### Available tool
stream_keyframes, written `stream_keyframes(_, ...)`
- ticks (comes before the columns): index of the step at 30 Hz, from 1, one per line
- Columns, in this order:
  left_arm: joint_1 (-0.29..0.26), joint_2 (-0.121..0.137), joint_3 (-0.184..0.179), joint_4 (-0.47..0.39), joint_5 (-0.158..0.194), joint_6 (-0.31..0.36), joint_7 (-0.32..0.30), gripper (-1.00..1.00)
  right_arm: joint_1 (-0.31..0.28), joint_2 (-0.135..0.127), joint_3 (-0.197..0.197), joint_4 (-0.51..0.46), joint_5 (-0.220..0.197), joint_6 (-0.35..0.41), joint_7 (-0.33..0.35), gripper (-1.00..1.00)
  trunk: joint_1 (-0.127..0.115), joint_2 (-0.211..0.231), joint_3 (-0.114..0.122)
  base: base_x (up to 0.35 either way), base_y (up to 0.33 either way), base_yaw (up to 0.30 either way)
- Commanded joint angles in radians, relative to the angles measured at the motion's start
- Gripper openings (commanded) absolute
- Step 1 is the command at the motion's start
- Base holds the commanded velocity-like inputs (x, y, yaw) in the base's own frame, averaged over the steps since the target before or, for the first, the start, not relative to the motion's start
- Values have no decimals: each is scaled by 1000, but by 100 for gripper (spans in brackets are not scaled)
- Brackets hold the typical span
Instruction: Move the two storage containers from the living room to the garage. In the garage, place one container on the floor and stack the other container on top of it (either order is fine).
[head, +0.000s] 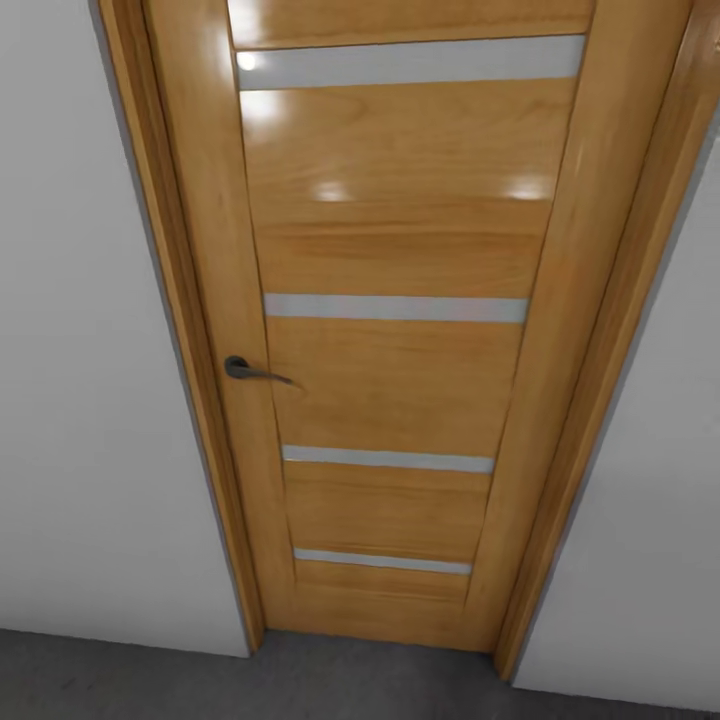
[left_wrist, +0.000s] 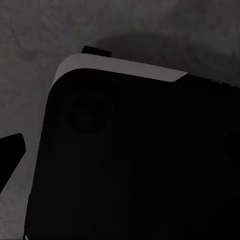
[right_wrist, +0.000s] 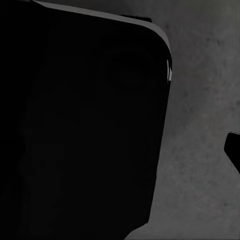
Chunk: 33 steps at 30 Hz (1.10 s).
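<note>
We face a closed wooden door (head: 400, 330) with honey-coloured panels and four pale horizontal strips, set in a matching frame between plain grey-white walls (head: 90, 400). A dark lever handle (head: 250, 371) sits on its left side. Below the door runs the dark grey mottled floor (head: 150, 680).

In the left wrist view we see a large black rounded body of the robot (left_wrist: 140, 165) with a light grey edge, above that same concrete floor. A dark fingertip (left_wrist: 10, 152) of the left gripper pokes in at the edge; we cannot tell whether its jaws are apart. In the right wrist view another dark fingertip (right_wrist: 233, 150) shows at the edge, and again we cannot tell that gripper's state.
</note>
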Motion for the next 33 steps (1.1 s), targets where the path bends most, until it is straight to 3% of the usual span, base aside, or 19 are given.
stream_keyframes(1, 0, 0, 0, 0, 5, -3, 0, 100, 0, 0, -1, 1, 10, -3, -1, 100, 0, 0, -1, 0, 0, -198)
stream_keyframes(12, 0, 0, 0, 0, 5, -3, 0, 100, 0, 0, 2, 1, 10, 1, -1, 100, 0, 0, -1, 0, 0, -168)
stream_keyframes(33, 0, 0, 0, 0, 5, -3, 0, 100, 0, 0, 5, 0, 18, 1, 3, 100, 0, 0, -1, 0, 0, -9)
